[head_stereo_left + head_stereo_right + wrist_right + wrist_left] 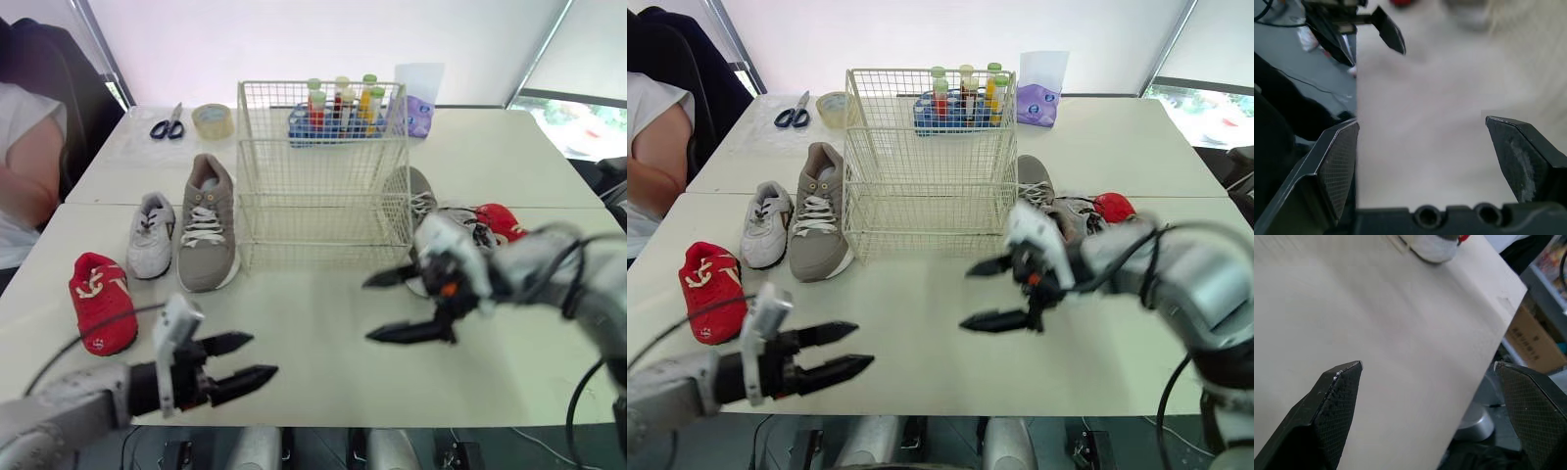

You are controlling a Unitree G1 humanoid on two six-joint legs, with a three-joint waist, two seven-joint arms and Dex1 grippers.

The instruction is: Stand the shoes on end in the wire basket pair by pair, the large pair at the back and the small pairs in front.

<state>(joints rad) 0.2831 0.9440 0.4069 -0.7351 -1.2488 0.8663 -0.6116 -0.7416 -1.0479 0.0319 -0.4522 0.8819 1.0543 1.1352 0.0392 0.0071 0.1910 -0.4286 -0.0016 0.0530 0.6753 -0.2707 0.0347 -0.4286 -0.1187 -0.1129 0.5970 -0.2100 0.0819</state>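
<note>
head camera: the wire basket [323,176] stands mid-counter [323,392] with no shoe in it, so i judge the task is at its very start. left of it lie the large grey shoe [206,225], the small white shoe [152,235] just beside it, and the small red shoe [101,302] nearer me. their partners bunch together right of the basket: the second grey shoe [419,188], second white shoe [468,223] and second red shoe [502,220]. scissors [168,124], a tape roll [213,119], a rack of bottles [338,106] and a purple pouch [416,113] sit beyond the basket, and a person [24,166] sits far left. the left end effector [262,356] hovers over the near counter, spread and empty. the right end effector [369,309] hovers in front of the basket, spread wide, also empty

left wrist camera: my fingers [1337,396] stand apart over bare counter. a pale shoe toe [1432,247] lies well ahead, and i cannot tell which shoe it is

right wrist camera: the fingers [1337,166] gape with nothing but counter between them

the large pair goes in first, at the back. so i reckon each arm should reach for the grey shoe on its side, pinch it near the heel, tip it on end and lower it to the rear of the basket
</note>
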